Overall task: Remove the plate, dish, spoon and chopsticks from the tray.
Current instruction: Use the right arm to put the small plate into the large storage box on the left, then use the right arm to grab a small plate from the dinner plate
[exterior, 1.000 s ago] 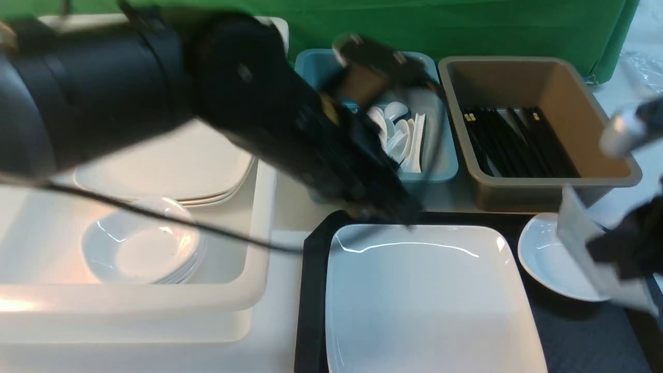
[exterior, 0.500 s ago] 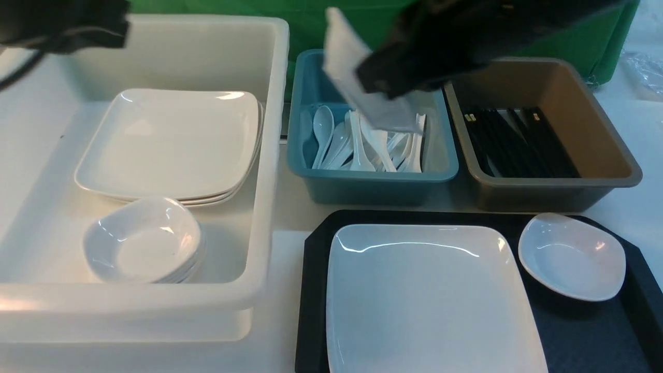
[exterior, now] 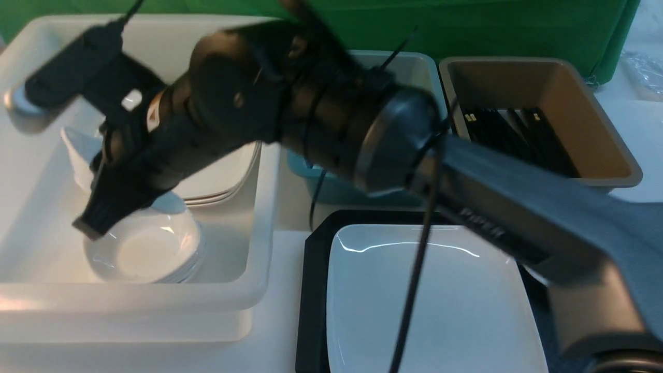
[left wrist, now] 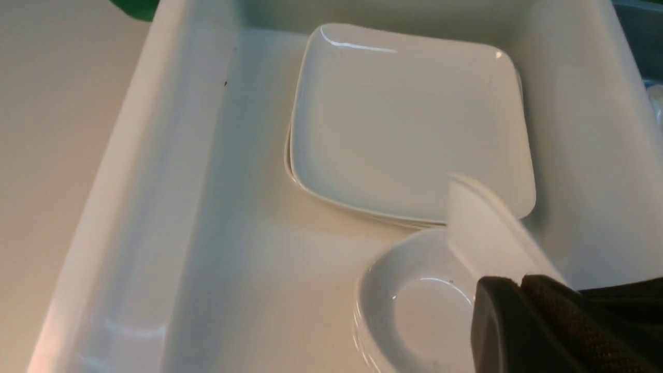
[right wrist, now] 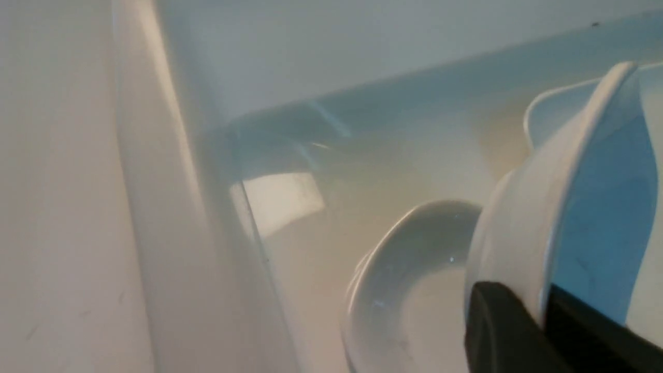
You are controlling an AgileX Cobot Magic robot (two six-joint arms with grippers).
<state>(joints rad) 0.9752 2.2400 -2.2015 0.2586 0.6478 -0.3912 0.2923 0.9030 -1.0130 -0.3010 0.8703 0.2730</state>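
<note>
Well, as the right gripper (exterior: 96,215) I have my jaws pinched tight on the rim of a small glossy white dish (right wrist: 518,243). I hold it tilted on edge over a stack of similar small white dishes (exterior: 140,254) inside the big white plastic tub (exterior: 261,217); whether they touch I cannot tell. Beside them lies a stack of square white plates (exterior: 222,178). The large glossy white square plate (exterior: 430,300) sits on the black rectangular tray (exterior: 311,290).

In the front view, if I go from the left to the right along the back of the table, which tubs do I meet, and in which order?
white tub -> blue tub, largely hidden behind the arm -> brown tub
</note>
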